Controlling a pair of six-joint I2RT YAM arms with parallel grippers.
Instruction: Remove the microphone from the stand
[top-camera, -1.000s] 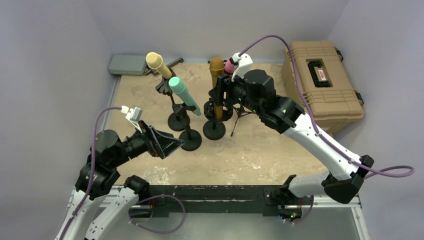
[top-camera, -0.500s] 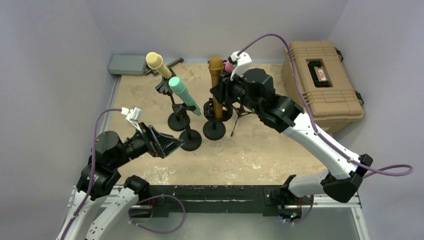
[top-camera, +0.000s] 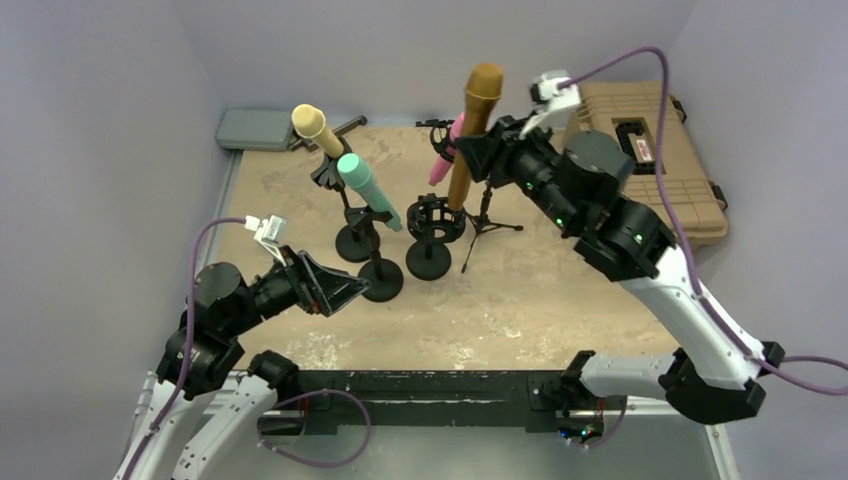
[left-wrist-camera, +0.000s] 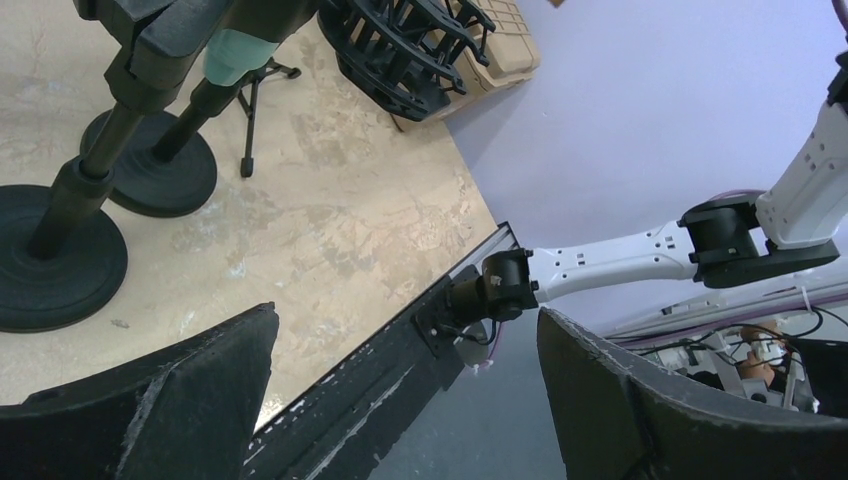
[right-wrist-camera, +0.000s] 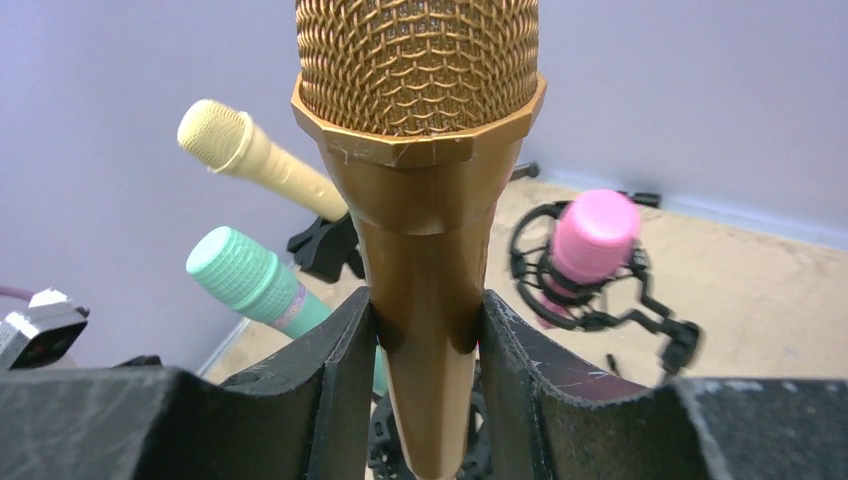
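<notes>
Gold microphone (right-wrist-camera: 420, 200) is standing upright, pinched at its tapered body between both fingers of the right gripper (right-wrist-camera: 425, 330). Mesh head is sitting above the jaws, tail end hanging just over the black shock-mount stand (top-camera: 436, 218); cannot tell if touching. Left gripper (left-wrist-camera: 410, 380) is hovering wide open, holding nothing, near a round stand base (top-camera: 381, 283).

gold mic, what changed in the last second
The right gripper took hold of the gold microphone and lifted it up out of the black stand cradle, which now sits empty. The right arm rose and swung right. The left gripper stayed open and in place. The yellow, green and pink microphones stayed in their stands.
</notes>
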